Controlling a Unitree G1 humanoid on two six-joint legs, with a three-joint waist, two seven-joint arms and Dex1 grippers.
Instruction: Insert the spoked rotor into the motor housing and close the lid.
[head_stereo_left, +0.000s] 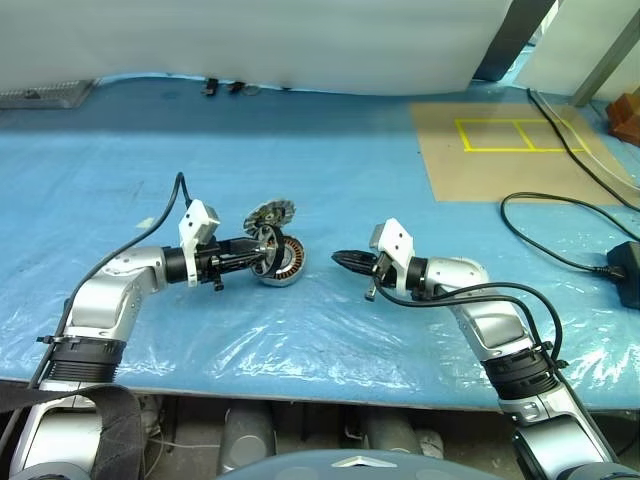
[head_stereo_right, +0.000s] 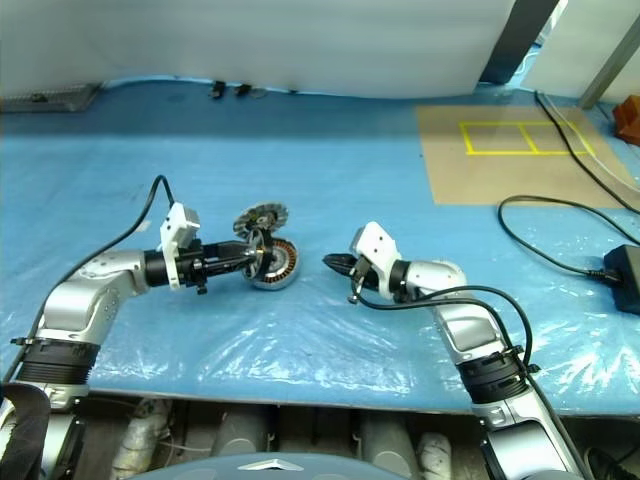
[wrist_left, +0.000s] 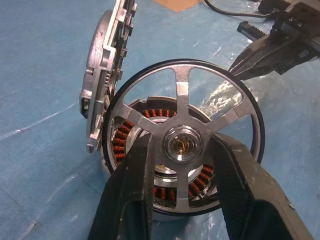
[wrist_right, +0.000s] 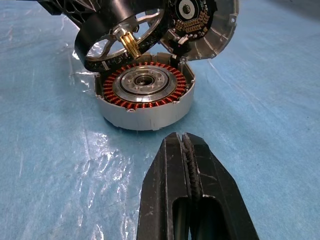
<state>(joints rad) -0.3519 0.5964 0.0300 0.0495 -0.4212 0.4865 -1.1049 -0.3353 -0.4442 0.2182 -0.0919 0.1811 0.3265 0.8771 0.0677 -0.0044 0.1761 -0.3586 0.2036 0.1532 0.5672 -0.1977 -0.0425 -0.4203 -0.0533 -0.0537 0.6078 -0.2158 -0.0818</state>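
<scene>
Two black fingers of the left gripper (wrist_left: 182, 200) clamp the spoked rotor (wrist_left: 183, 137) by its hub, tilted just over the motor housing (wrist_right: 145, 97) for insertion, while the lid (wrist_right: 205, 27) leans propped behind and the right gripper (wrist_right: 187, 150), jaws clenched empty, waits nearby.

1. Tabletop (head_stereo_left: 100, 180) covered with blue plastic sheet (head_stereo_left: 300, 340).
2. Housing (wrist_right: 145, 97) rests on sheet; lid (wrist_right: 210, 30) leans tilted behind it.
3. Brown board (head_stereo_left: 500, 150) with yellow tape, right side.
4. Black cable (head_stereo_left: 560, 230) and adapter (head_stereo_left: 628, 270) right.
</scene>
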